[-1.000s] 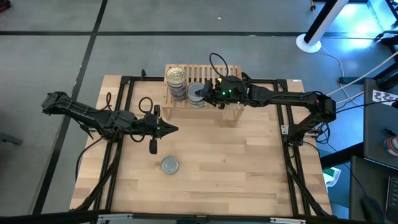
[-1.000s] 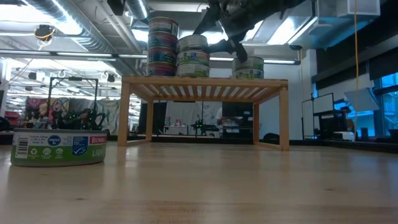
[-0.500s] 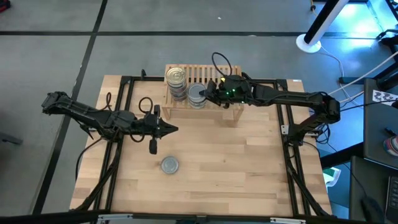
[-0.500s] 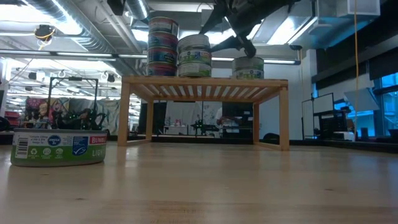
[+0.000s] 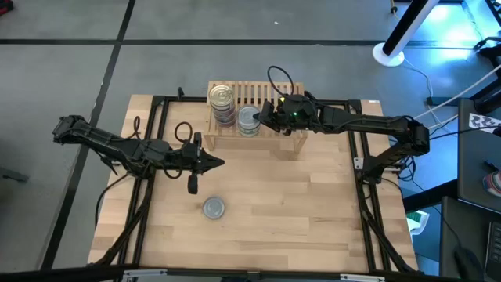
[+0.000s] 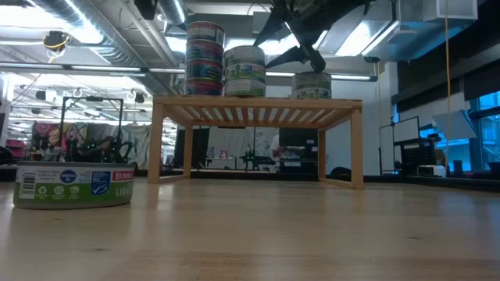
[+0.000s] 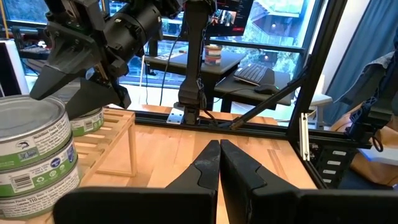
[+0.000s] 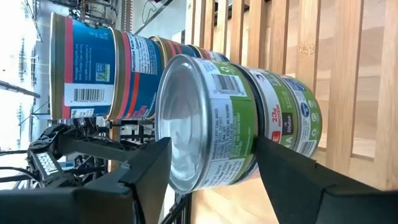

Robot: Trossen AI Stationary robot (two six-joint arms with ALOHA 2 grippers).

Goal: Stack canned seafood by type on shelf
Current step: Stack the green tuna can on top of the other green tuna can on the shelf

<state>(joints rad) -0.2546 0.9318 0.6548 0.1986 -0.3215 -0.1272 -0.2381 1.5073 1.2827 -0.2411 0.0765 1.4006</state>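
Right pincer (image 5: pixel 264 119) hangs spread beside the three green-labelled tins (image 5: pixel 248 120) stacked on the shelf (image 5: pixel 291 141), its fingers to the right of the top tin and, as far as we can see, not pressing it. Beside that stack stands the taller stack of blue-and-red tins (image 5: pixel 221 102), one more green tin (image 6: pixel 312 84) sits farther along the slats, and a last green-labelled tin (image 5: pixel 214 207) waits on the worktop (image 5: pixel 313 219). Our left pincer (image 5: pixel 218 163) is clenched on nothing above the worktop, between shelf and loose tin. To finish well, we judge the right pincer should lift straight up, staying wide, so neither finger drags the top tin off centre. Against the frame a second back, the right arm has drawn back a little, away from the stacks; the left arm has not shifted, but the top tin of the green stack has, slightly to the right
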